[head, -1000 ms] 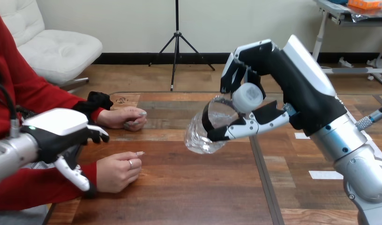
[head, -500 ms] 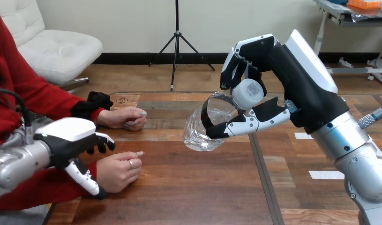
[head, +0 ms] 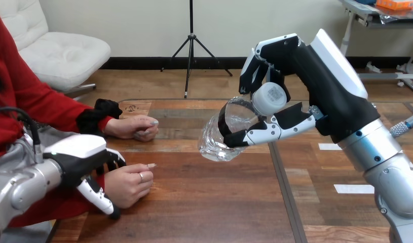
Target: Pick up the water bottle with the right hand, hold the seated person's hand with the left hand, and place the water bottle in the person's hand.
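A clear water bottle [head: 219,136] with a white cap hangs tilted above the middle of the table, cap toward me. My right hand [head: 295,81] is shut on it, fingers over the neck and thumb under the body. The person's near hand [head: 128,185] rests as a loose fist on the table at the left. My left hand [head: 85,159] sits right beside that hand's wrist, fingers above it and thumb reaching down in front of it, open and not curled round it. Farther back, the person's other hand [head: 133,127] lies on the table.
Two white paper tags [head: 353,189] lie on the wooden table [head: 219,202] at the right, under my right arm. A seam runs front to back through the table's middle.
My left hand has moved right and down, closing in on the person's near wrist. The right hand with the bottle has barely shifted.
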